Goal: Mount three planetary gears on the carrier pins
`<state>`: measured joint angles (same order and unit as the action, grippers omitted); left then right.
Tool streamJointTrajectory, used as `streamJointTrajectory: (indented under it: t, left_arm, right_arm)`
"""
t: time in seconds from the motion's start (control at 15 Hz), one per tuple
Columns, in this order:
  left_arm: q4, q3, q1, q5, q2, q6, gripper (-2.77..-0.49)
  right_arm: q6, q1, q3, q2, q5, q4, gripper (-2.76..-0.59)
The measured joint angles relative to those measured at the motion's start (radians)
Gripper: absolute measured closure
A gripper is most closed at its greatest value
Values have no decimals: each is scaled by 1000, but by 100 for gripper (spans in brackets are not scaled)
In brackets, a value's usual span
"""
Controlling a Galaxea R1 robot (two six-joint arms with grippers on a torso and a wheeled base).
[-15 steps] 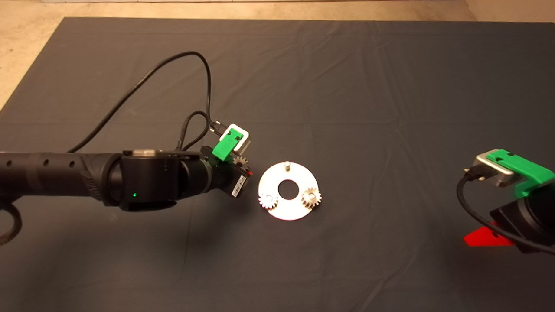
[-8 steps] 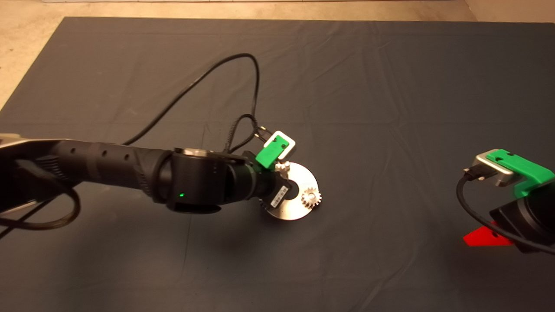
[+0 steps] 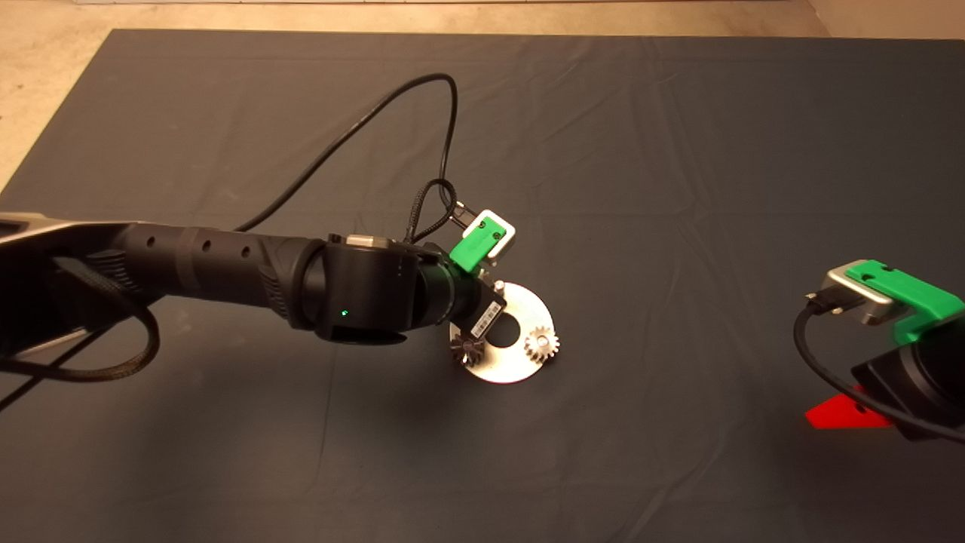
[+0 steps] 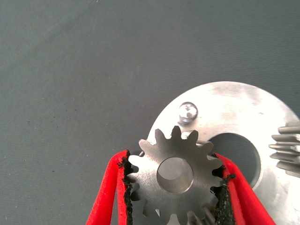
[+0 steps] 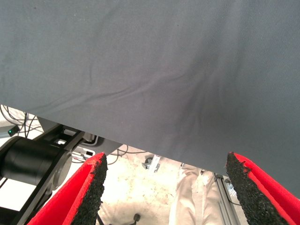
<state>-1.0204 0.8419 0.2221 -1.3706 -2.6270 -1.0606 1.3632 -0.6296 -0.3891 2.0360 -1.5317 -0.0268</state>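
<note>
Dark matting covered the surface (image 3: 678, 151), where a round silver disc (image 3: 528, 366) lay near the middle. Two planetary gears already sat on its near side, one at the left (image 3: 467, 350) and one at the right (image 3: 541, 344). The left arm's wrist blocked the disc's far-left part from above. The left pincer (image 4: 174, 187) was clamped on a third gear (image 4: 174, 174), flat and just beside the bare carrier pin (image 4: 187, 112). The right pincer (image 5: 164, 187), parked at the right edge, was spread wide and held nothing.
</note>
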Motion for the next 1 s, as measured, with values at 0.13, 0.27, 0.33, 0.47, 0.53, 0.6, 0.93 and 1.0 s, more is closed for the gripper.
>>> streamJointTrajectory:
  t: [0.13,0.27,0.33,0.47,0.53,0.6,0.93,1.0]
  left_arm:
    - [0,22,0,1,-7,0,-78]
    - [4,36,0,1,-19,0,-77]
    - [4,43,0,2,-27,1,-77]
    - [6,52,0,4,-27,1,-77]
    - [6,53,0,4,-27,5,-77]
    - [6,53,0,2,-27,9,-77]
    - [7,55,0,4,-30,12,-77]
    - [7,56,0,5,-33,12,-77]
  right_arm:
    - [0,0,0,0,0,0,-187]
    - [0,0,0,0,0,0,-187]
    - [0,0,0,0,0,0,-187]
    - [0,0,0,0,0,0,-187]
    - [0,0,0,0,0,0,-187]
    - [0,0,0,0,0,0,-187]
    - [0,0,-1,-15,0,0,-187]
    - [0,0,-1,-15,0,0,-187]
